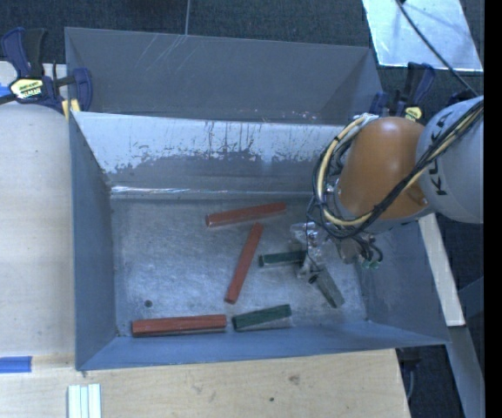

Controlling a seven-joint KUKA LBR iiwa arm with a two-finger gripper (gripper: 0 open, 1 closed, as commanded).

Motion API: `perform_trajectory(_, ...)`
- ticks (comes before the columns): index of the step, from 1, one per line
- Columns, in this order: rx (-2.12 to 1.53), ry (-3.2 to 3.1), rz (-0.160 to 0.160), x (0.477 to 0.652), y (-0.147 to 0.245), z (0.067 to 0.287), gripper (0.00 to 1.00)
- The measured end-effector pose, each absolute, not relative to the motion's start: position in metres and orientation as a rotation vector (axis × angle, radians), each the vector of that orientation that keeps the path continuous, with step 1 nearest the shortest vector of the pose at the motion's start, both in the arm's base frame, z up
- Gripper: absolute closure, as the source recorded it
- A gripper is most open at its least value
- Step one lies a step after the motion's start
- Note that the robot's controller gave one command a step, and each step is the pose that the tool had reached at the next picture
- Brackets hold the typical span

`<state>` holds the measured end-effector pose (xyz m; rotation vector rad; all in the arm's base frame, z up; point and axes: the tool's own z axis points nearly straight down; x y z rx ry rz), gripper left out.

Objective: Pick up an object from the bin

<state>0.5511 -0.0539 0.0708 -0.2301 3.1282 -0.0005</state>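
The gripper (317, 268) is seen at 3 o'clock in the bin (90, 233), fingers seemingly spread, nothing grasped. The green stick (278, 258) at its 9 o'clock could be knocked away if pinched by the tip

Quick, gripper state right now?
Gripper: cannot be told; it sits beside the short dark green bar on the right of the bin.

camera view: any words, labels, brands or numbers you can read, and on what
No text can be read whole.
Arm: dark letters on its pale shell, cut off at the edge, unreadable.
Bin: scratches on its back wall, no writing.
Red stick and green stick at the front: no marks that I can see.
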Motion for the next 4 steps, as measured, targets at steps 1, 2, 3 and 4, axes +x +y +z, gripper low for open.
perform_trajectory(1,-0.247,3.118,-0.005,0.579,-0.070,0.199,1.00)
perform_trajectory(2,-0.781,3.033,-0.006,0.562,-0.099,0.276,1.00)
perform_trajectory(3,-1.100,2.947,0.006,0.531,-0.085,0.148,1.00)
perform_trajectory(4,-1.111,2.927,-0.008,0.547,-0.081,0.219,1.00)
